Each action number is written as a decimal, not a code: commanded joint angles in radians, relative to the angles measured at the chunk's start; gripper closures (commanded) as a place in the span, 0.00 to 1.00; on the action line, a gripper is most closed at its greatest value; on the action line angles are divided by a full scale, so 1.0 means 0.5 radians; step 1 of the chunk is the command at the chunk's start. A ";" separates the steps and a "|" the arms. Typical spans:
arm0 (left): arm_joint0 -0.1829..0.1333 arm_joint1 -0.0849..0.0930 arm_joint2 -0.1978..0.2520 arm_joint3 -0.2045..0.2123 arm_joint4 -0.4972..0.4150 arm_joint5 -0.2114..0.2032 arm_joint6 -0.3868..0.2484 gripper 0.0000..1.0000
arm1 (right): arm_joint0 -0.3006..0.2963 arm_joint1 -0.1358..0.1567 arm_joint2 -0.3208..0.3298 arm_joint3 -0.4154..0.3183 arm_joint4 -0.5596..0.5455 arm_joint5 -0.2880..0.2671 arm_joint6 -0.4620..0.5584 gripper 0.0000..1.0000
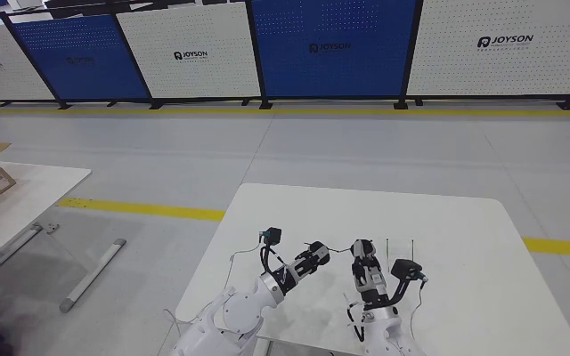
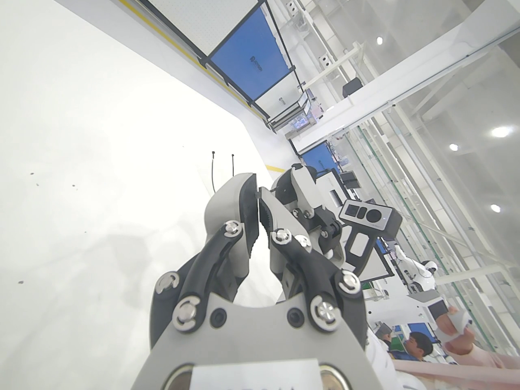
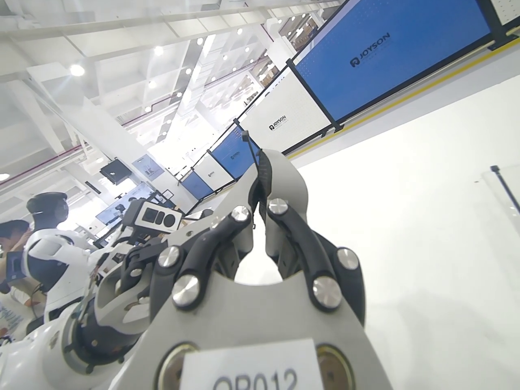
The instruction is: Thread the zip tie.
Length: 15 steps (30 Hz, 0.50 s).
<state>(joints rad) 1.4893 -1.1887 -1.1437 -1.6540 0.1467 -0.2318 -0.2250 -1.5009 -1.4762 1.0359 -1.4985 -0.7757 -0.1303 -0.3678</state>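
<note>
Right fingers [image 3: 286,182] gripping zip tie [image 3: 250,144], table [image 3: 406,225], pegboards [image 3: 398,42]

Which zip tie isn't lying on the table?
The zip tie pinched in the jaws of the right gripper, its head poking out past them. The two spare zip ties lie flat, side by side on the table.

Grey left hand [image 2: 258,198], black links [image 2: 211,253], screws [image 2: 280,237]
</note>
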 commanded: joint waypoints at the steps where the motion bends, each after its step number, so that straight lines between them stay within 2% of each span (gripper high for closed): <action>1: 0.000 0.000 0.000 0.000 0.000 0.000 0.000 1.00 | 0.002 -0.001 -0.002 0.007 0.000 -0.001 0.004 1.00; 15: 0.000 0.000 0.000 0.000 0.000 0.000 0.000 1.00 | 0.020 -0.010 -0.002 0.029 -0.012 0.005 -0.012 1.00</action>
<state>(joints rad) 1.4893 -1.1887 -1.1437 -1.6540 0.1467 -0.2318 -0.2250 -1.4916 -1.4810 1.0350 -1.4841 -0.7818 -0.1264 -0.3740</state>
